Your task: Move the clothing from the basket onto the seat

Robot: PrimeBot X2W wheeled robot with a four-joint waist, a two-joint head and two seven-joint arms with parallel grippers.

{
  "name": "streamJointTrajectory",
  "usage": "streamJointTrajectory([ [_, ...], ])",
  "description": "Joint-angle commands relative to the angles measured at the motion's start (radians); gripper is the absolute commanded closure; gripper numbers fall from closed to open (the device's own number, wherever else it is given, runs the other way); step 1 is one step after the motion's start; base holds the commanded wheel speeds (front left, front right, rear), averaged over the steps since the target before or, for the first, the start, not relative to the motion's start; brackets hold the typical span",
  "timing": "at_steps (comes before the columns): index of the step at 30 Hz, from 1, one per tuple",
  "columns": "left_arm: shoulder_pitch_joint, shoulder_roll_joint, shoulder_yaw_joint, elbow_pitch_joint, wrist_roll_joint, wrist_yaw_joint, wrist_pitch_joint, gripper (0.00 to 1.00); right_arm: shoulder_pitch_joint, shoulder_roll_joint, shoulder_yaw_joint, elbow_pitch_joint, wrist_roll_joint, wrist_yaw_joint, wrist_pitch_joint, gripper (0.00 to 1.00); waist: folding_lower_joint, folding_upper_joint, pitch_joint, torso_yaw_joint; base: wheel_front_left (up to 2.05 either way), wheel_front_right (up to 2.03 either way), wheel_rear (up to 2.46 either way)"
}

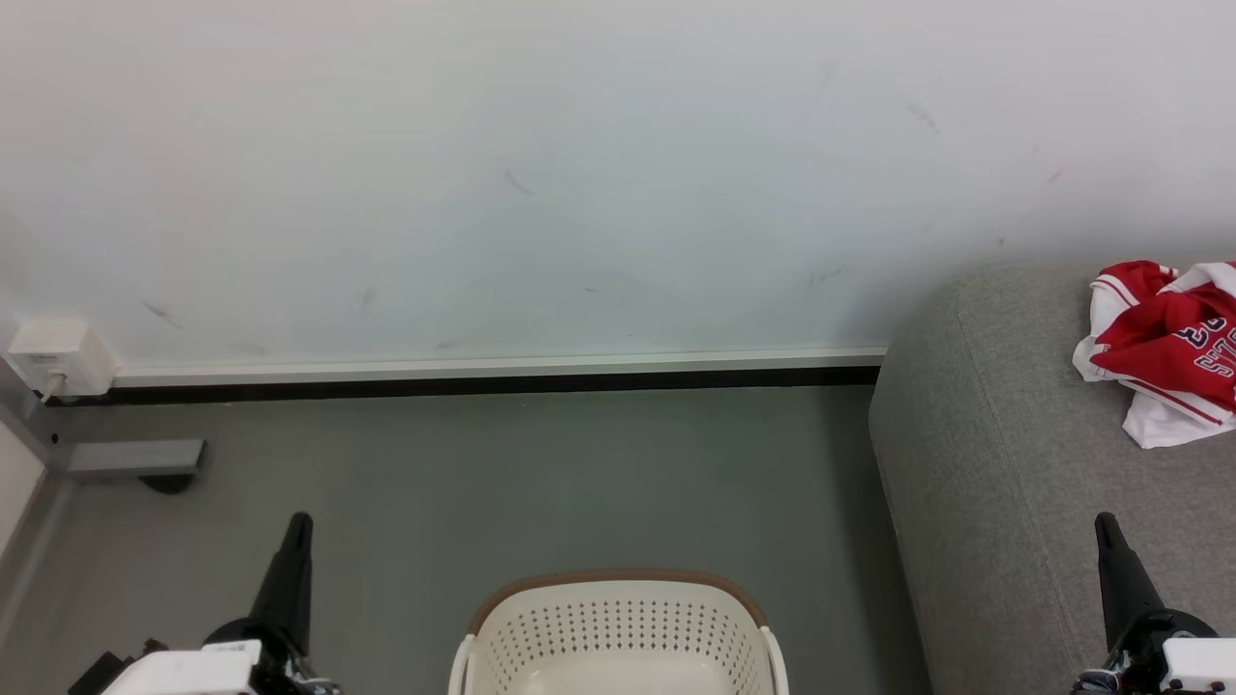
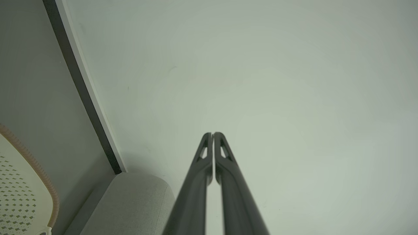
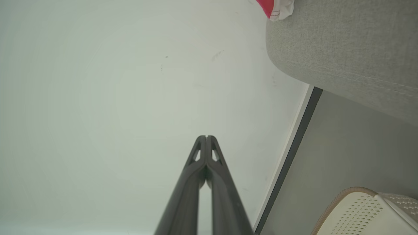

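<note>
1. Head view: my left pincer [image 1: 298, 526] and right pincer [image 1: 1105, 526] point up, each pressed together and holding nothing. The clothing [image 1: 1164, 347] lies crumpled on the seat [image 1: 1004, 454]. The basket [image 1: 618, 627] stands on the floor [image 1: 541, 483] between my pincers.
2. Left wrist view: left pincer [image 2: 213, 134] together, facing the wall [image 2: 261, 81]; basket [image 2: 19, 182] lower left.
3. Right wrist view: right pincer [image 3: 206, 137] together; clothing [image 3: 277, 6] on the seat [image 3: 343, 42], basket [image 3: 359, 212] lower right.

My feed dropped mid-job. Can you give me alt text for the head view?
A crumpled red and white jersey lies on the grey seat at the right edge. The cream basket at bottom centre shows no clothing in its visible part. The left gripper and right gripper point up from the lower corners, shut and empty.
</note>
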Motion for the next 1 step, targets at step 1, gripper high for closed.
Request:
streamJointTrajectory([
  [1,-0.008,0.002,0.002,0.000,-0.015,-0.001,0.004,1.00,-0.014,-0.008,-0.004,0.002,0.003,-0.002,0.002,1.00,0.0000,0.0000,0.000,0.000,0.00,0.00,0.00],
])
